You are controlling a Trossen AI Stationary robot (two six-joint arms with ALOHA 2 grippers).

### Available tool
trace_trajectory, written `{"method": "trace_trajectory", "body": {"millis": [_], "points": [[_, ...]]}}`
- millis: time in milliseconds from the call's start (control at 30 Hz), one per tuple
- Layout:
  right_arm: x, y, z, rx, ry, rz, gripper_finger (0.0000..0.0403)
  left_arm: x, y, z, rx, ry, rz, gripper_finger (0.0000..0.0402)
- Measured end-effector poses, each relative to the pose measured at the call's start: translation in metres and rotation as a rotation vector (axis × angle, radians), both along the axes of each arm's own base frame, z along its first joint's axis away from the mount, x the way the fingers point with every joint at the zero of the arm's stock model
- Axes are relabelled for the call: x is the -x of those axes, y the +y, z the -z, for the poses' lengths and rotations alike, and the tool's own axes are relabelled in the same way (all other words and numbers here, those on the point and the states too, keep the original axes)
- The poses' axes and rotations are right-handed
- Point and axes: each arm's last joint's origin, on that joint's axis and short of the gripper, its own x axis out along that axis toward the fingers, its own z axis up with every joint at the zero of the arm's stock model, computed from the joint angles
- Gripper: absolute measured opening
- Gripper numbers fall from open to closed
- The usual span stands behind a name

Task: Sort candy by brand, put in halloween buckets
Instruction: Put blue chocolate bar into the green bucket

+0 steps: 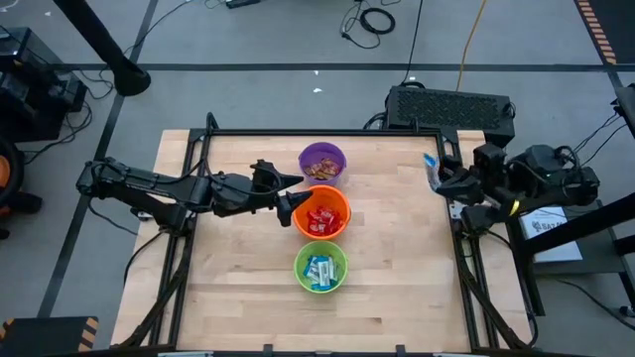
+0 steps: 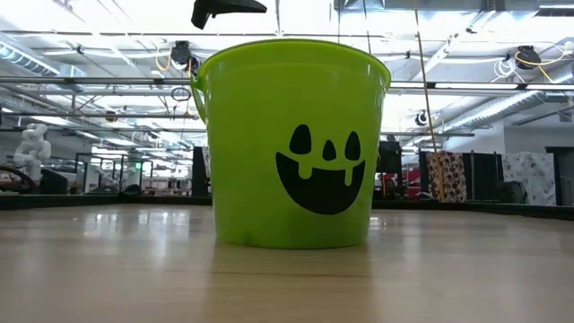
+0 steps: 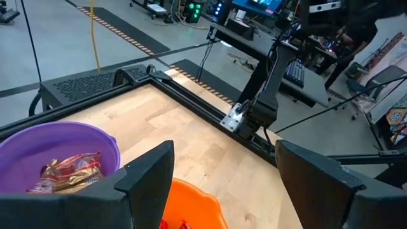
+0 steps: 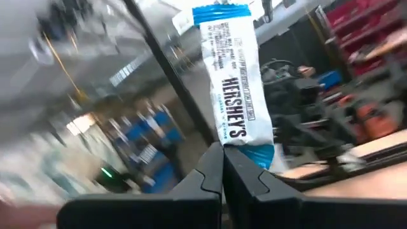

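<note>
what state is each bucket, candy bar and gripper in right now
purple bucket: upright, brown/orange candy inside
orange bucket: upright, red candy inside
green bucket: upright, blue-and-white candy inside
blue-and-white bar: pinched, held off the table
left gripper: open, empty, at the orange bucket's rim
right gripper: shut on the bar, at the table's right edge

Glossy green plastic bucket (image 2: 291, 144), pale matt wood tabletop (image 1: 397, 288), shiny blue-and-white candy wrapper (image 4: 234, 83)

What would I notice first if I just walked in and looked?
Probably the three Halloween buckets in a row mid-table: purple bucket, orange bucket, and green bucket with its jack-o'-lantern grin. At the table's right edge, the right claw pinches a blue-and-white Hershey's bar. The open left claw hovers by the orange bucket.
</note>
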Motion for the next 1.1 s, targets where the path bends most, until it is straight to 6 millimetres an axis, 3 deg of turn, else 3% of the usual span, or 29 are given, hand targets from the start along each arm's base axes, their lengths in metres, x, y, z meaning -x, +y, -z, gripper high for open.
{"method": "trace_trajectory", "body": {"millis": [267,367,500,800,967,1100], "points": [[-0.006,0.001,0.013,0.628,-0.014,0.127,0.0,-0.001,-0.001,-0.001,-0.021,0.004,0.05,0.0278],[-0.013,0.002,0.019,0.711,0.023,0.125,0.0,-0.001,-0.002,-0.002,-0.073,0.002,0.102,0.0278],[-0.038,0.007,0.025,0.518,0.134,0.078,0.0,-0.002,-0.005,-0.006,-0.109,-0.025,0.207,0.0278],[-0.124,0.04,0.059,0.082,0.364,-0.07,0.0,0.018,-0.017,-0.018,-0.108,-0.037,0.374,0.0278],[-0.164,0.062,0.092,-0.088,0.503,-0.118,0.0,0.04,-0.024,-0.021,-0.107,0.032,0.43,0.0278],[-0.187,0.076,0.121,-0.082,0.57,-0.133,0.0,0.053,-0.027,-0.018,-0.102,0.106,0.458,0.0278]]}}
